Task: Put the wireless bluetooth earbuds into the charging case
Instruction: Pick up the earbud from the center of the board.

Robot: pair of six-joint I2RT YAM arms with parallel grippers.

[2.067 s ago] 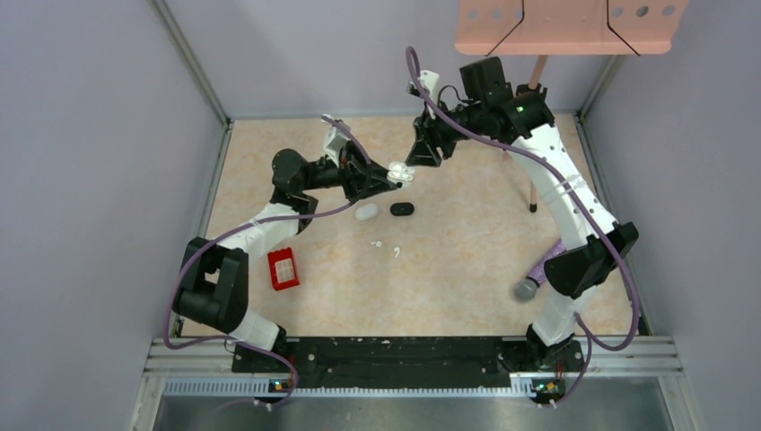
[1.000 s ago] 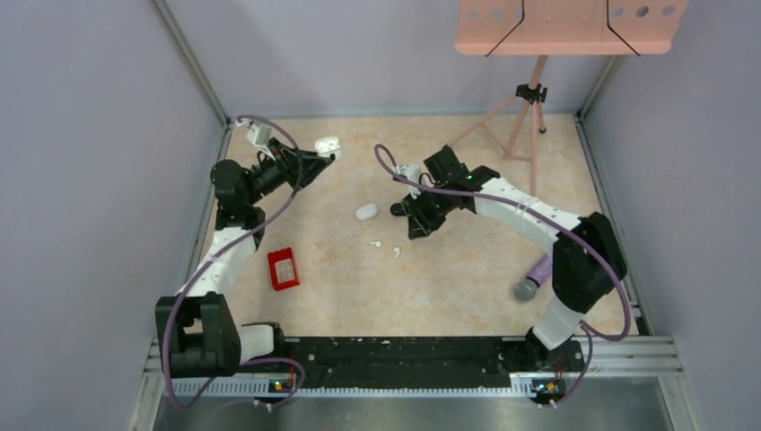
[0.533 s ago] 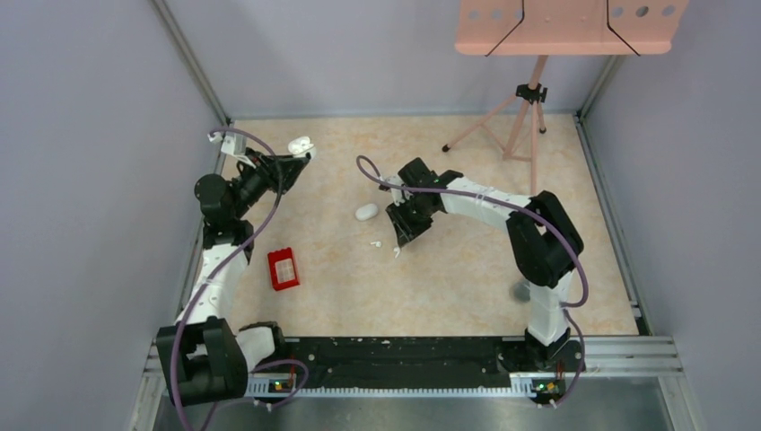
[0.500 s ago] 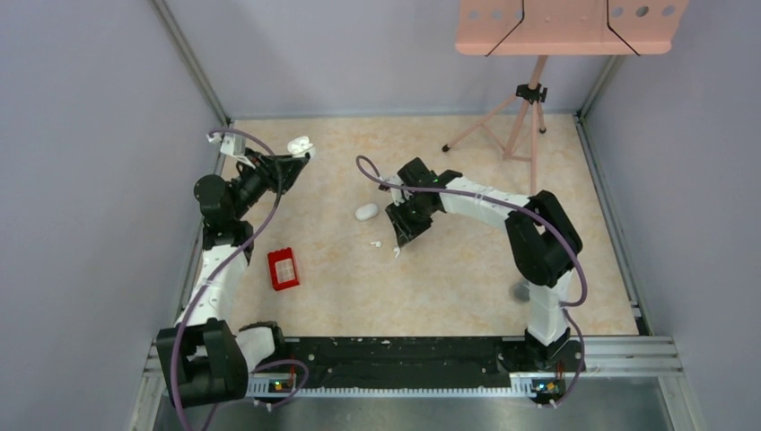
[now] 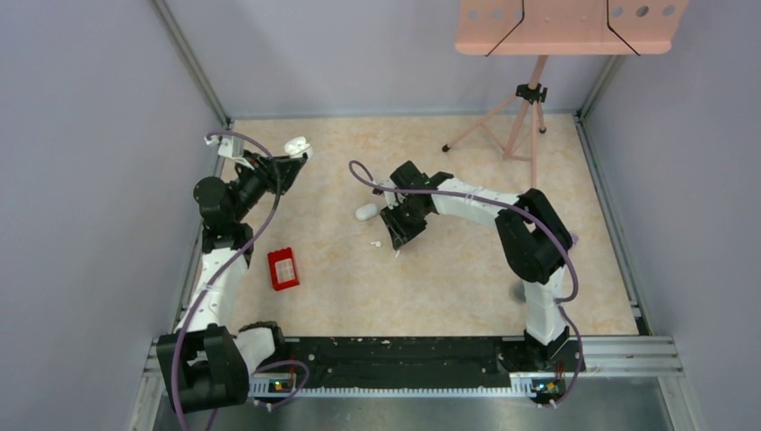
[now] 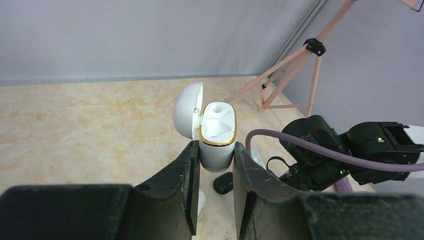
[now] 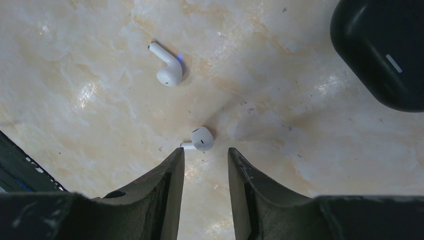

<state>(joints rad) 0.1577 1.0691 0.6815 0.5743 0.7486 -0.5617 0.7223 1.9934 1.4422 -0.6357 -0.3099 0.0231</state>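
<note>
Item: white earbud (image 7: 201,138), just beyond my right pincer (image 7: 206,154), jaws parted, empty; stem lies finger-to-finger. My left pincer (image 6: 215,150) pinches open case (image 6: 217,132).

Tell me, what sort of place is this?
Likely a lab robot test cell: plain walls box in the table, a left arm and right arm are bolted at its edge, a tripod behind.

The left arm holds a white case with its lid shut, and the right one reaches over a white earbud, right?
Not quite: the white case held by the left gripper has its lid open, as the left wrist view shows. The right gripper does reach over a white earbud.
</note>
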